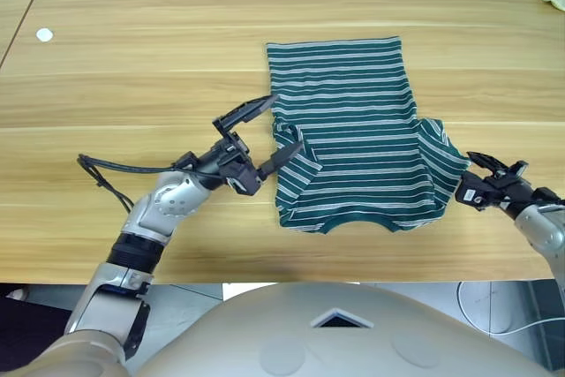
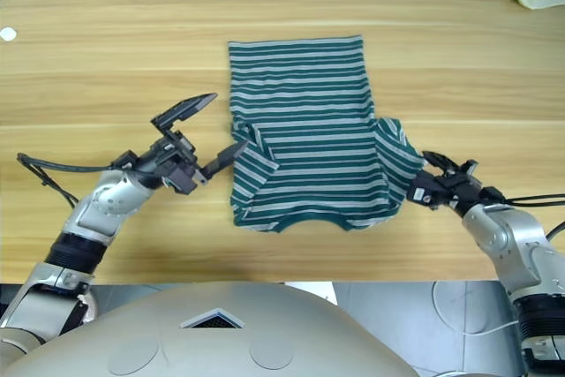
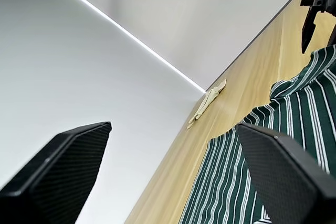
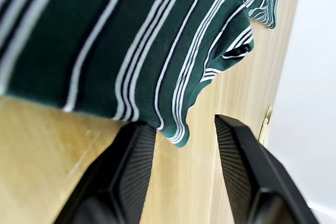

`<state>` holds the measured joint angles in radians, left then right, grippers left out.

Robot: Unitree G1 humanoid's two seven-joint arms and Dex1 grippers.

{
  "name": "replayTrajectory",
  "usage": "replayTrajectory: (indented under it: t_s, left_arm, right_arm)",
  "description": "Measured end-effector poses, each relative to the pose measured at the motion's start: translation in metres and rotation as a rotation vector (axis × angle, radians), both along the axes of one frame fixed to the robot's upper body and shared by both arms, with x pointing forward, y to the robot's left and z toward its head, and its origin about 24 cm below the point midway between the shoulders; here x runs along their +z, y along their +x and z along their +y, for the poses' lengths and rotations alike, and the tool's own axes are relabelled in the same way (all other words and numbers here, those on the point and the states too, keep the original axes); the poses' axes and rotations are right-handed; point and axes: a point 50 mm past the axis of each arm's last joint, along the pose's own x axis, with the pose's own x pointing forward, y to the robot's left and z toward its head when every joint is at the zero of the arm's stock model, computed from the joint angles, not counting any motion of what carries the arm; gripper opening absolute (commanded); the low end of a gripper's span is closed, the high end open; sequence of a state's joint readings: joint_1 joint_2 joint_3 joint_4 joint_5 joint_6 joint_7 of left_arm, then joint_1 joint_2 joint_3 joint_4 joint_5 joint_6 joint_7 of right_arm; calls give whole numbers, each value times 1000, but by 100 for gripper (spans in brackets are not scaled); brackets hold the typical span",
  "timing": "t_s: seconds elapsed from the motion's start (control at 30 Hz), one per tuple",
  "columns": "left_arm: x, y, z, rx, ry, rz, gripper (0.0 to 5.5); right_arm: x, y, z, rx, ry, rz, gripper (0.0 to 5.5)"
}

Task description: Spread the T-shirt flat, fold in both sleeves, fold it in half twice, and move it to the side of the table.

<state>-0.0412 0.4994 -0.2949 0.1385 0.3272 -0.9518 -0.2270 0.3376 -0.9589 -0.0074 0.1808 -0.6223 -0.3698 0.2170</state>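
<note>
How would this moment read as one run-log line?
T-shirt: spread on table | left gripper: open at left sleeve | right gripper: open at right sleeve

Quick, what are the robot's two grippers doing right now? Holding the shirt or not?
Left gripper: open, holding nothing, beside the T-shirt.
Right gripper: open, holding nothing, at the edge of a sleeve.

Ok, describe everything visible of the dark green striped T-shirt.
The dark green T-shirt with thin white stripes looks like soft knit. It lies on the light wooden table, neckline toward the robot, straight hem far. Its body is mostly flat with slight wrinkles. The sleeve on the robot's left is bunched inward over the body, next to a finger of the open left gripper. The other sleeve sticks out, its edge at the open right gripper.
</note>
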Motion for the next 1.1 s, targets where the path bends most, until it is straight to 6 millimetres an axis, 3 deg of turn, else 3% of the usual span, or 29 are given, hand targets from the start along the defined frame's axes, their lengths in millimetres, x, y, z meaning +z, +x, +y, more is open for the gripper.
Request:
replayTrajectory:
  t_s: [0.07, 0.43, 0.77, 0.93, 1.1]
  left_arm:
    - [0, 0, 0, 0, 0, 1, 444]
    - [-4, -2, -2, 3, 15, 2, 446]
    - [-7, -8, 0, 11, 10, 23, 446]
    - [-7, -6, 2, 24, 10, 19, 446]
    - [-10, -5, 3, 34, 14, 31, 446]
  right_arm:
    - [-1, 2, 0, 0, 1, -8, 202]
    - [-9, 3, -1, 7, 2, 9, 1]
    - [-7, 7, -1, 27, 3, -31, 1]
    - [-4, 9, 17, 46, 134, -123, 1]
    - [5, 13, 16, 38, 154, -186, 1]
